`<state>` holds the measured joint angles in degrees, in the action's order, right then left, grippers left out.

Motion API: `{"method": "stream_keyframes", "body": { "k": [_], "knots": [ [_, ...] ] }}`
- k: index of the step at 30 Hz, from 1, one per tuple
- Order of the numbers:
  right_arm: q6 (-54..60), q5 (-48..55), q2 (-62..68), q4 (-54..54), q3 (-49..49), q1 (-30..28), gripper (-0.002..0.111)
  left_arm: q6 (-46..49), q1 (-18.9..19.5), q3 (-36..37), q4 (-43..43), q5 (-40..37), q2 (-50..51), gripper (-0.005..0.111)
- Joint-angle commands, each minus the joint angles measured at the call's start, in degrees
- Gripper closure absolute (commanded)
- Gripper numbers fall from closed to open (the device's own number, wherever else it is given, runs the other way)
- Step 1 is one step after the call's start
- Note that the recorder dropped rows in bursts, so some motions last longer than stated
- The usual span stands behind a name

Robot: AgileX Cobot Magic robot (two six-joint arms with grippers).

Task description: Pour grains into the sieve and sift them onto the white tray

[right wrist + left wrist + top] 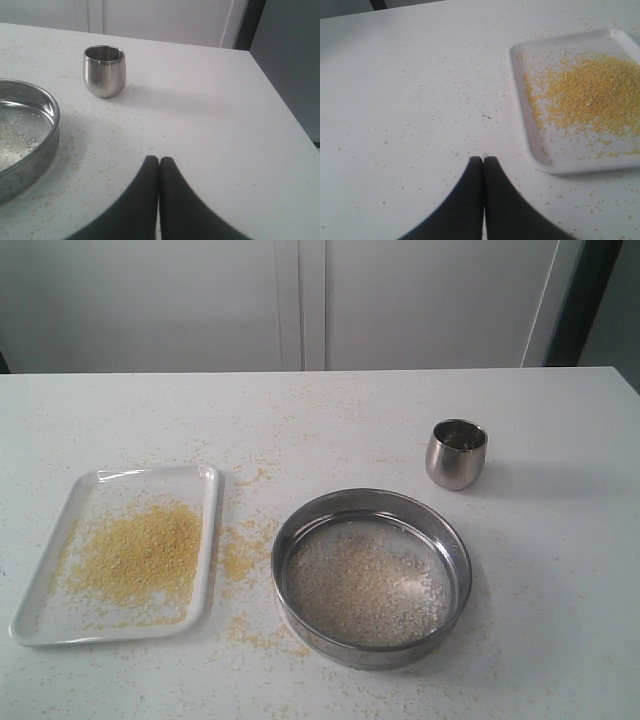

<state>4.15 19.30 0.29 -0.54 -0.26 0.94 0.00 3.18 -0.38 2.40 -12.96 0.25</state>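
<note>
The round steel sieve (371, 577) (22, 140) rests on the table right of centre, with pale whitish grains (365, 590) lying on its mesh. The white tray (40, 615) (530, 130) lies to its left and carries a heap of golden-yellow grains (140, 550) (595, 92). A small steel cup (457, 453) (104, 70) stands upright behind the sieve on the right. Neither arm appears in the exterior view. My left gripper (483, 159) is shut and empty over bare table beside the tray. My right gripper (159, 159) is shut and empty, near the sieve and the cup.
Loose yellow grains (240, 555) are spilled on the white table between tray and sieve, and scattered thinly all around. The table's right edge (280, 100) runs close to the right gripper. White cabinet doors (300, 300) stand behind the table.
</note>
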Motion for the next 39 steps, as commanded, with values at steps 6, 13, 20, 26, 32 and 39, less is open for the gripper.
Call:
{"method": "stream_keyframes", "body": {
  "k": [6,13,20,26,32,39],
  "knots": [
    [-6.4,0.3,-0.3,0.5,0.3,-0.3,0.108,0.0,0.1,0.4,-0.6,0.0,-0.3,0.107],
    [-6.4,0.3,-0.3,0.5,0.3,-0.3,0.108,0.0,0.1,0.4,-0.6,0.0,-0.3,0.107],
    [-6.4,0.2,-0.3,4.8,0.3,-0.3,0.108,0.0,0.1,0.4,-0.6,0.0,-0.3,0.107],
    [-6.4,0.2,-0.3,4.8,0.3,-0.3,0.108,0.0,0.1,0.4,-0.6,0.0,-0.3,0.107],
    [-6.4,0.2,-0.3,4.8,0.3,-0.3,0.108,0.0,0.1,0.4,-0.6,0.0,-0.3,0.107],
    [-6.4,0.2,-0.3,4.8,0.3,-0.3,0.108,0.0,0.1,0.4,-0.6,0.0,-0.3,0.107]
  ]
}}
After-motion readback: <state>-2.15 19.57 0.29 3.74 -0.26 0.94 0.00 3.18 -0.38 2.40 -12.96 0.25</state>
